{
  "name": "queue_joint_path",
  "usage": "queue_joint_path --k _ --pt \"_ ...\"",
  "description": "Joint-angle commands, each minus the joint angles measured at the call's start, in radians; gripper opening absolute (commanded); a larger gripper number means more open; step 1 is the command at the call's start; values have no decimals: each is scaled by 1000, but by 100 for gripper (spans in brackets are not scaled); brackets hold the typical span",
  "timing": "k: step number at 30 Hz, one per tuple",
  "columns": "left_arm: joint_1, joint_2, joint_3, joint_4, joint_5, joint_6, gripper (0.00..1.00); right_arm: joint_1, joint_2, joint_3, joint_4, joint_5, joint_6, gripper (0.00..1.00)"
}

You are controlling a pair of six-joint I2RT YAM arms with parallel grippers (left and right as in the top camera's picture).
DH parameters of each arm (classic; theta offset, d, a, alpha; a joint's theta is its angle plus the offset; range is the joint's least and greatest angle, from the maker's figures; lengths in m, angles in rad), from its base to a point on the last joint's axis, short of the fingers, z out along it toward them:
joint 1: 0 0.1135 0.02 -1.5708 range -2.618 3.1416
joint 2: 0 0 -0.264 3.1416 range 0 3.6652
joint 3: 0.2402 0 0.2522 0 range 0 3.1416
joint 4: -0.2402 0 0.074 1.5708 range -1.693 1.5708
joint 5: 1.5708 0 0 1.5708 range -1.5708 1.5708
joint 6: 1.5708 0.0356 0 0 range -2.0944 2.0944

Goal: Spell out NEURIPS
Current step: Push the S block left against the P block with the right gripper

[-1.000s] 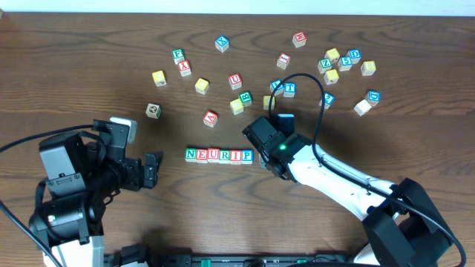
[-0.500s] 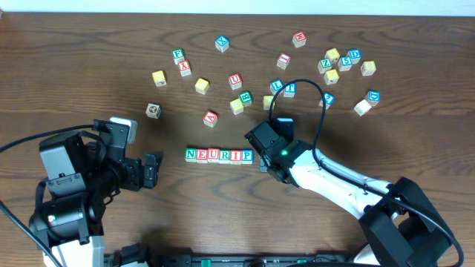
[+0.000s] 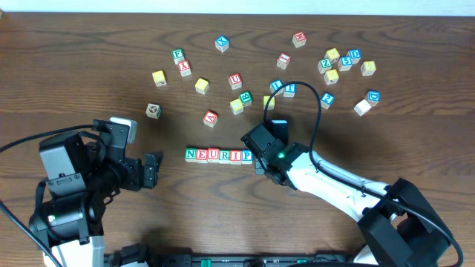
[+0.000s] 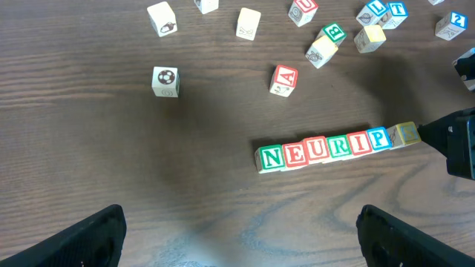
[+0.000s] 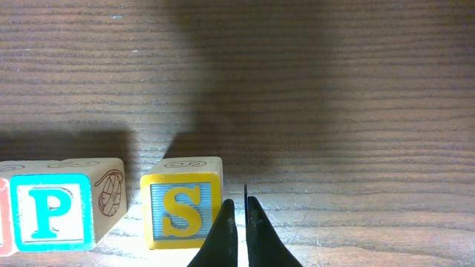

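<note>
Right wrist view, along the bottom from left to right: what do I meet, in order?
P cube → S cube → right gripper, shut, right beside the S cube's right side.

A dark brown wood-grain desk (image 3: 89, 44) carries a row of small wooden letter cubes (image 3: 218, 155) reading NEURIP near its middle. A yellow-framed wooden S cube (image 5: 181, 211) sits just beside the P. Loose wooden letter cubes (image 3: 332, 55) lie scattered toward the far edge.
</note>
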Motion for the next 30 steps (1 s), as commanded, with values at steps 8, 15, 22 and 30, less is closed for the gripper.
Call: queue_joint_path --k 8,15,22,30 --pt "5 -1 19 3 12 17 97 10 -13 -6 14 -3 15 1" --pt "5 -1 19 3 12 17 98 11 -13 -6 36 -32 10 1" --pt "5 -1 19 3 12 17 98 11 -13 -6 36 -32 10 1" --pt "5 -1 19 3 12 17 98 11 -13 -6 42 -36 -8 1"
